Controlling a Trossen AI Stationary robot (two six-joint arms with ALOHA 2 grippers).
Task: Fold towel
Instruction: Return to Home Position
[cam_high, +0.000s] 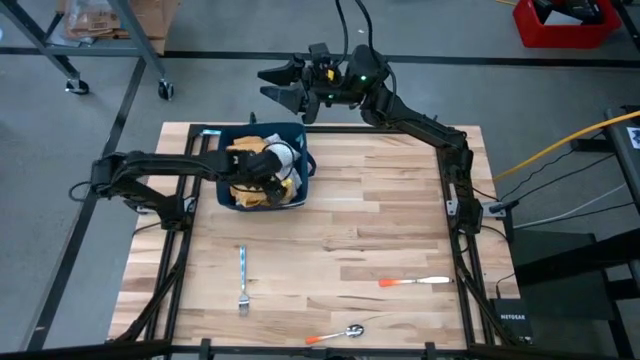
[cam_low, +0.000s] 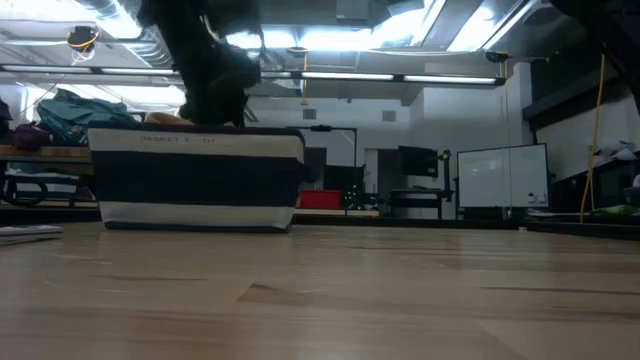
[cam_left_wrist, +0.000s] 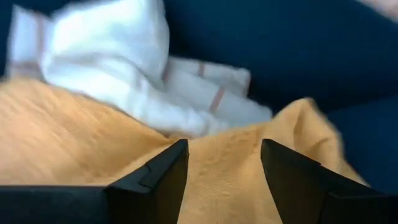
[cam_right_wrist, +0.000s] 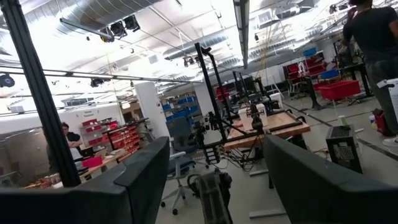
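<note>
A dark blue basket (cam_high: 303, 132) with a white stripe (cam_low: 200, 180) stands at the table's far left. In it lie a yellow towel (cam_left_wrist: 62, 143) and a white towel with thin red stripes (cam_left_wrist: 118, 56), both crumpled. My left gripper (cam_left_wrist: 224, 155) reaches down into the basket (cam_high: 262, 168), open, its fingers spread just over the yellow towel. My right gripper (cam_high: 272, 85) hangs high beyond the table's far edge, open (cam_right_wrist: 214, 162), pointing out into the room with nothing between its fingers. My left gripper stands open over a raised fold of the yellow towel (cam_left_wrist: 224, 186), slanting down from above. I cannot tell whether the fingertips (cam_left_wrist: 171, 168) touch the cloth.
On the near half of the table lie a fork (cam_high: 243, 278), an orange-handled knife (cam_high: 413, 282) and an orange-handled spoon (cam_high: 335, 335). Bare wood (cam_high: 380, 200) stretches right of the basket. The right arm's links run along the table's right side.
</note>
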